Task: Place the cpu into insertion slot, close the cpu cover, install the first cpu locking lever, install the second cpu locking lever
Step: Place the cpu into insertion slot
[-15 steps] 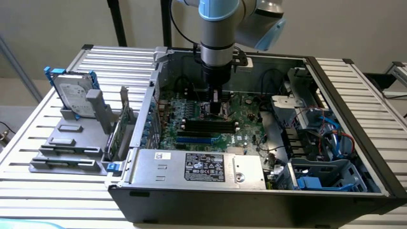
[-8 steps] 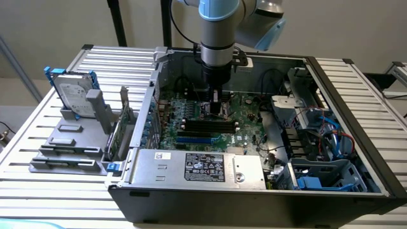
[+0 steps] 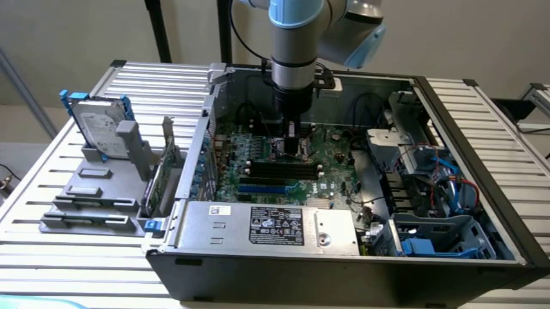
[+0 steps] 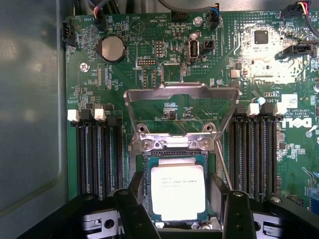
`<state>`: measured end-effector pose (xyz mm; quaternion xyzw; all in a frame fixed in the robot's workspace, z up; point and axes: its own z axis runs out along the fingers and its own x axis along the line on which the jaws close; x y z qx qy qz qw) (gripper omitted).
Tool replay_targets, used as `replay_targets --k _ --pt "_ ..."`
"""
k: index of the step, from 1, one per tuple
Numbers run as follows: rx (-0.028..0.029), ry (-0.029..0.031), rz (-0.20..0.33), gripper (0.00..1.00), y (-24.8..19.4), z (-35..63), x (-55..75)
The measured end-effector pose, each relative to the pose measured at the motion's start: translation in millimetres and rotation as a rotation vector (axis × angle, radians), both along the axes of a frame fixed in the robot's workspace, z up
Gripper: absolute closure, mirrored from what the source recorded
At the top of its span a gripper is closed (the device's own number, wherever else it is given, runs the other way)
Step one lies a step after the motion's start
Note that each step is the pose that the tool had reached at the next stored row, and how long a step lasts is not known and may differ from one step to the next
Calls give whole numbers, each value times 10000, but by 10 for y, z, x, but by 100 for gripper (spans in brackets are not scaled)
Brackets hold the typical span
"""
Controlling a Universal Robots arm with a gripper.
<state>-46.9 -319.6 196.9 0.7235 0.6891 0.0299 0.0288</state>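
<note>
The cpu (image 4: pixel 178 191), a small square chip with a bright silver top, lies flat in the insertion slot (image 4: pixel 139 167) on the green board. The cpu cover (image 4: pixel 180 91), a thin silvery frame with a square window, stands swung back open on its hinge beyond the slot. A thin metal locking lever (image 4: pixel 223 167) runs along one side of the slot. My gripper (image 4: pixel 183 201) hangs low over the chip, open, with one black finger on each side of it and a gap to the chip's edges. In the exterior view the gripper (image 3: pixel 295 145) reaches straight down into the open computer case.
Long black memory slots (image 4: pixel 99 154) (image 4: pixel 254 154) flank the socket. A coin battery (image 4: pixel 110 48) sits farther up the board. The power supply (image 3: pixel 266 225) fills the case front, and a drive cage with cables (image 3: pixel 429 187) is at the exterior view's right. A hard drive (image 3: pixel 99 125) stands outside.
</note>
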Motion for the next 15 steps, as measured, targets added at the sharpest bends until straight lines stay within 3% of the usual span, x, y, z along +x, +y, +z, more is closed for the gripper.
replay_targets --k 15 --pt "-1 1 -3 38 26 0 0"
